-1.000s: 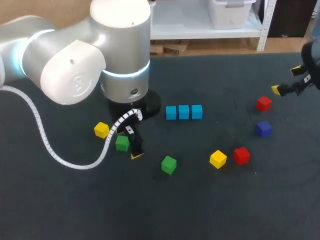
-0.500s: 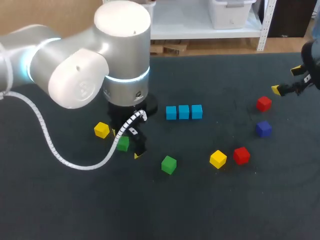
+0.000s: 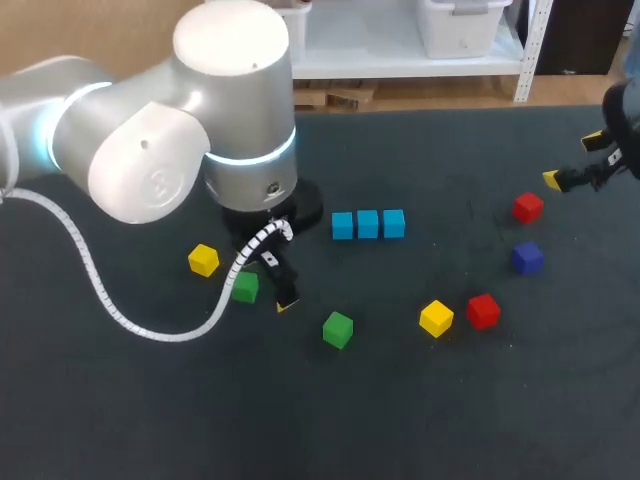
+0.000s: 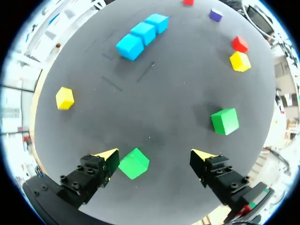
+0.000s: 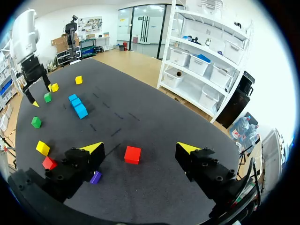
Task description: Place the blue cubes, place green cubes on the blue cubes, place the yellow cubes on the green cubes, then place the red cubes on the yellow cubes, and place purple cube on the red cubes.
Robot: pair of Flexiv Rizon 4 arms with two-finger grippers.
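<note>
Stacking is only just getting going: only the blue row is looking done. Toward the near edge of the tabletop [image 3: 150, 400], a green cube [image 3: 338, 329], a yellow cube [image 3: 436, 318] and a red cube [image 3: 483, 310] are lying loose. Slightly farther, the left claw [image 4: 157, 157] is hovering, spread apart, astride the other green cube [image 4: 134, 163], not gripping it. Beyond, a second yellow cube [image 3: 204, 260] and the purple cube [image 3: 527, 257] are waiting. Three blue cubes [image 3: 368, 224] are sitting in a closely spaced row mid-tabletop, carrying nothing. By the far right edge, the right claw [image 3: 572, 160] is hanging wide apart, empty, near the second red cube [image 3: 527, 207].
</note>
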